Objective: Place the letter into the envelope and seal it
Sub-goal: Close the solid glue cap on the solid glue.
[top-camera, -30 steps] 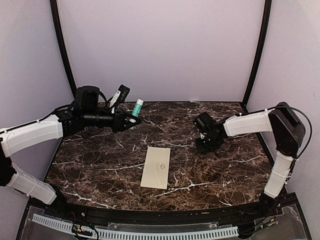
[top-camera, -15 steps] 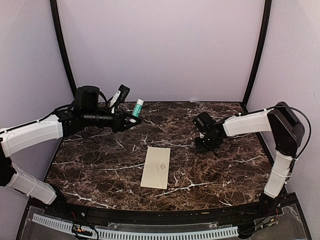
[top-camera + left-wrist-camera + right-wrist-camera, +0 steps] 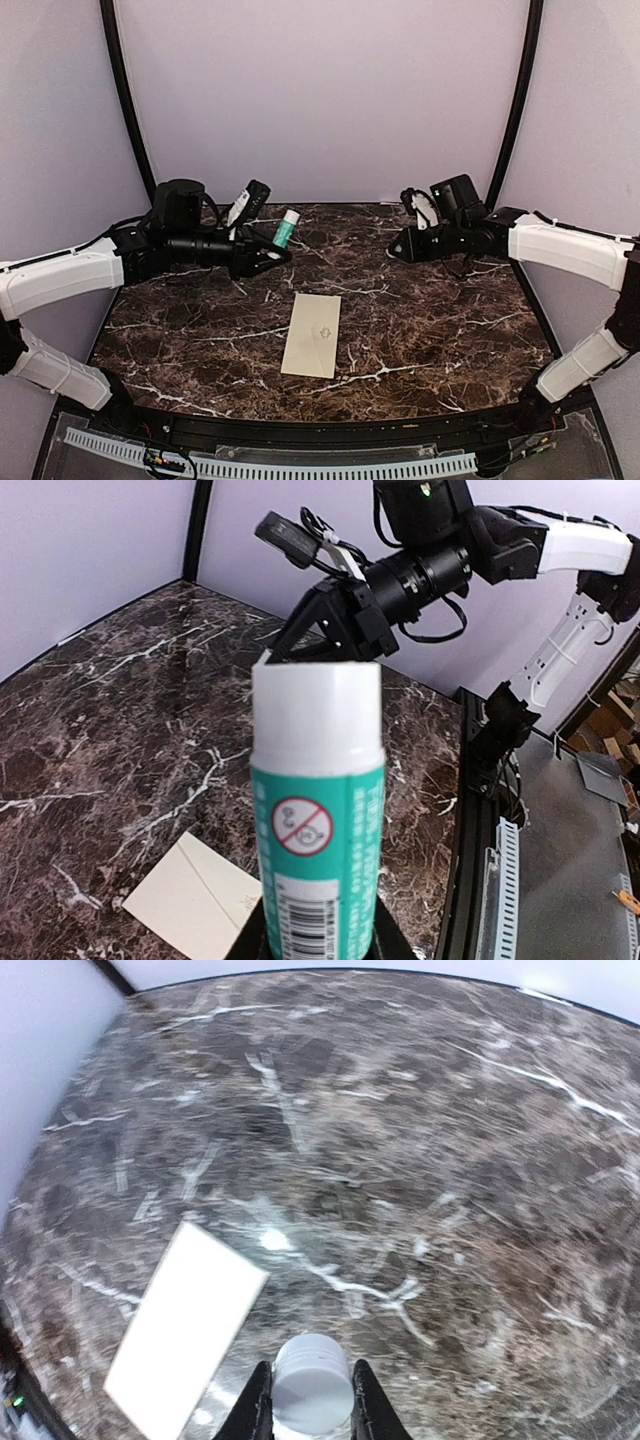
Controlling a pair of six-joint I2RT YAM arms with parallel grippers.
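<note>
envelope (image 3: 312, 334) flat; glue stick (image 3: 318, 810) in left gripper (image 3: 273, 250), cap (image 3: 312, 1385) in right gripper (image 3: 310, 1410)

One envelope (image 3: 312, 335), one glue stick (image 3: 318, 820) and one cap (image 3: 311, 1385) are counted. Two tools are seen: the left tool (image 3: 275, 250) and the right tool (image 3: 397, 246).

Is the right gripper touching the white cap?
Touching. The right wrist view shows the white cap pinched between the two fingers of the right gripper, one pressing on each side, with no gap.
</note>
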